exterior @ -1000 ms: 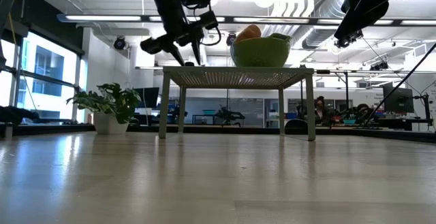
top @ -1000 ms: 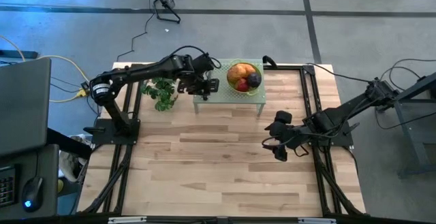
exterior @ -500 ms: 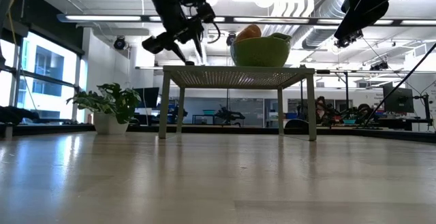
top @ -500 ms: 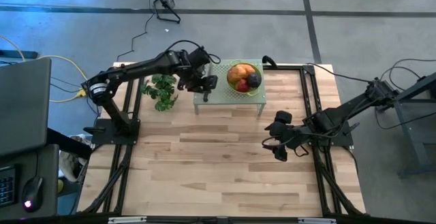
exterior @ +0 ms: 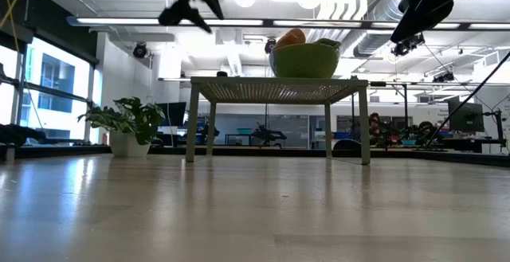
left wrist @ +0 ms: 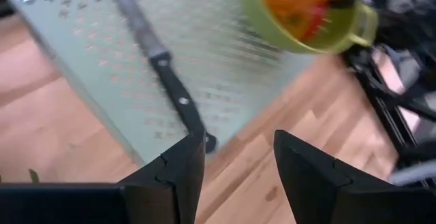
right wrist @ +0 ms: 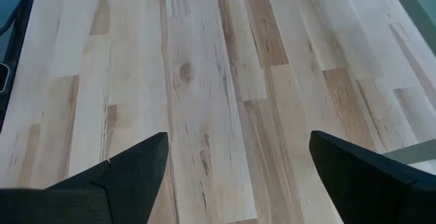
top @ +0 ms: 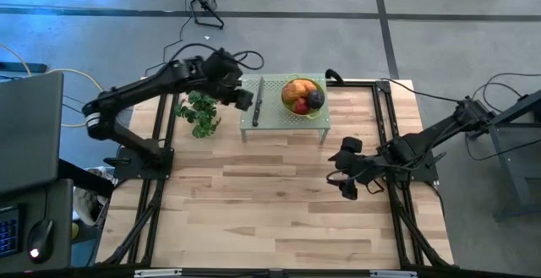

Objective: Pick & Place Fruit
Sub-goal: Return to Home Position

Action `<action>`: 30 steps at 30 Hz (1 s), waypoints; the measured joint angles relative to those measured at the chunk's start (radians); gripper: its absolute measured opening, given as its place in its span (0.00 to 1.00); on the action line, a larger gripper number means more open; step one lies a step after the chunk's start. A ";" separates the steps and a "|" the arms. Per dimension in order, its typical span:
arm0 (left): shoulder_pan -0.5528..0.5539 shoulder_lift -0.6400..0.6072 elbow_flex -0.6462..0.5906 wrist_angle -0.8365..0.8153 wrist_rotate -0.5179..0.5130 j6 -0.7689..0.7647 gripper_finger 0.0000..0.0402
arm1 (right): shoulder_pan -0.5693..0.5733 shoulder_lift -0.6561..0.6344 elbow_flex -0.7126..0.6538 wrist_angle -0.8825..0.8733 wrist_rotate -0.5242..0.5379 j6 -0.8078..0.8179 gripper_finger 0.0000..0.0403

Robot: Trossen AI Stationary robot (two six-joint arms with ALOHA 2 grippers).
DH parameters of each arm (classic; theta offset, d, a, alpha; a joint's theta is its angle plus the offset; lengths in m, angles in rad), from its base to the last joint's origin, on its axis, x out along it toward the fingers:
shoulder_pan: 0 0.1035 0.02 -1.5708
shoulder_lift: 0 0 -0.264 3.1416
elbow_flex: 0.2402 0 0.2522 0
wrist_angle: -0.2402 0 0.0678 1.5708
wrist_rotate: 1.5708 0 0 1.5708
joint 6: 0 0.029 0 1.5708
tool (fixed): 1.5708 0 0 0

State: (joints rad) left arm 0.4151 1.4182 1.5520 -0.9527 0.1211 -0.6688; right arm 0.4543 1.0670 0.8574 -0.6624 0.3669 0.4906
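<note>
Fruit (top: 302, 95) fills bowl (exterior: 304, 61); left tool (left wrist: 237, 139) hovers beside shelf (top: 270, 114).

- Table (top: 279, 202): wood planks, smooth, slight sheen noted.
- Shelf (left wrist: 225, 60): perforated sheet metal, matt coating recorded.
- Bowl (exterior: 304, 61): green plastic, smooth, gloss observed.

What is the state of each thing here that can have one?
left gripper: open, empty, raised near the knife.
right gripper: open, empty, above bare table.
knife: lying flat on the shelf, not held.
bowl: upright on the shelf, holding fruit.
fruit: inside the bowl.
plant: upright beside the shelf.
</note>
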 joint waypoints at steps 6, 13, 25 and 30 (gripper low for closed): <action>-0.076 -0.091 -0.016 0.019 -0.034 0.071 0.39 | 0.000 -0.014 0.000 -0.001 0.002 -0.108 0.87; -0.145 -0.179 -0.060 0.020 -0.083 0.119 0.22 | -0.001 -0.067 0.000 -0.005 0.124 -0.121 0.87; -0.295 -0.321 -0.227 0.186 -0.113 0.265 0.02 | -0.001 -0.276 0.000 -0.006 0.304 -0.121 0.87; -0.326 -0.430 -0.368 0.246 -0.116 0.297 0.00 | -0.001 -0.360 -0.066 0.011 0.363 -0.102 0.87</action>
State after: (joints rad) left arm 0.0889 0.9886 1.1845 -0.7068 0.0053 -0.3715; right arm 0.4538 0.7070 0.7916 -0.6518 0.7302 0.3885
